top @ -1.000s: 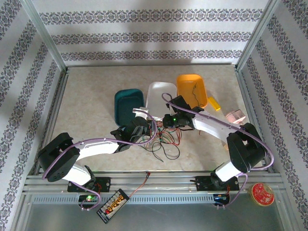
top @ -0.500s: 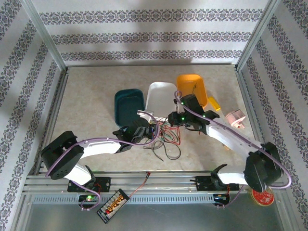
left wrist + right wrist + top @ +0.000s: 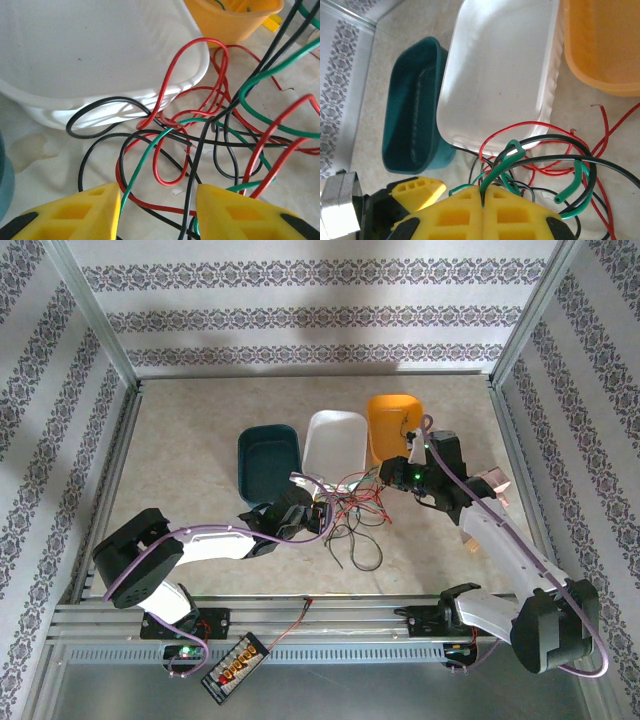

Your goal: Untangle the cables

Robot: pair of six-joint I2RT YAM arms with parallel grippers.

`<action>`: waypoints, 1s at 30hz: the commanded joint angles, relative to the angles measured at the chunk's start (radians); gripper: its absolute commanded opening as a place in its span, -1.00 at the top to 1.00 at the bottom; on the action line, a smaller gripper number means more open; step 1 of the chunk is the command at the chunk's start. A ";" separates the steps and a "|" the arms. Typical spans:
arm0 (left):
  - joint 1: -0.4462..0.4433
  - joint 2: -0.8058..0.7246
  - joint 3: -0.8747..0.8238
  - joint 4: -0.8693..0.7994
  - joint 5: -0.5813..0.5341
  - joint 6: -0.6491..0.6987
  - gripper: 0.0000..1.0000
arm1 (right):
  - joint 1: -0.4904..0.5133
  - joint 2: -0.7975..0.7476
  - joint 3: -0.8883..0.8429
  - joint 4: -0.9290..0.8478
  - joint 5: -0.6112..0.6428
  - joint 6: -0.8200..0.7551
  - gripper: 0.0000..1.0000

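Swung out to the right since a second ago, the right arm has carried the right fingers (image 3: 393, 473) from above the heap to the near edge of the orange tray (image 3: 385, 410), drawing strands taut behind it. From above, the cables (image 3: 355, 518) lie tangled on the counter (image 3: 200, 440) in front of the white tray (image 3: 335, 435), between the two arms. The left fingers (image 3: 316, 512) sit at the heap's left edge, near the teal tray (image 3: 268, 460).

On the left wrist camera, the left fingers (image 3: 107, 206) stand apart, with green and black strands of the cables (image 3: 170, 140) running through the gap. Red loops lie against the white tray (image 3: 100, 50), and the orange tray (image 3: 230, 25) is beyond.

On the right wrist camera, the right fingers (image 3: 492, 212) are pressed together, pinching a green strand of the cables (image 3: 512, 150) at their seam. The teal tray (image 3: 415, 115), white tray (image 3: 500, 75) and orange tray (image 3: 600, 50) lie beneath.
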 commanded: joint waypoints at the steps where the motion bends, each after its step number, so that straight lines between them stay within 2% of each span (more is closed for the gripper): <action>1: -0.019 0.007 0.007 0.087 0.075 0.051 0.13 | -0.019 -0.016 -0.015 0.049 -0.064 0.070 1.00; 9: -0.026 0.070 0.064 0.148 0.321 0.158 -0.23 | -0.023 0.011 -0.018 0.047 -0.069 0.114 1.00; 11: -0.027 0.110 0.090 0.154 0.326 0.162 -0.26 | -0.026 0.014 -0.016 0.048 -0.075 0.120 1.00; 14: -0.027 0.174 0.118 0.174 0.254 0.152 -0.24 | -0.028 0.007 -0.016 0.049 -0.086 0.133 1.00; 16: -0.026 0.214 0.126 0.191 0.199 0.138 0.06 | -0.038 -0.005 -0.016 0.048 -0.092 0.145 1.00; 19: -0.024 0.245 0.114 0.217 0.139 0.100 0.70 | -0.069 -0.029 -0.022 0.047 -0.103 0.171 1.00; 21: -0.020 0.248 0.085 0.248 0.107 0.064 0.93 | -0.100 -0.048 -0.028 0.045 -0.106 0.191 1.00; 22: -0.016 0.245 0.069 0.259 0.092 0.042 1.00 | -0.116 -0.060 -0.030 0.041 -0.098 0.199 1.00; 30: -0.003 0.143 -0.053 0.208 -0.062 -0.026 1.00 | -0.241 -0.138 -0.088 -0.010 0.035 0.282 1.00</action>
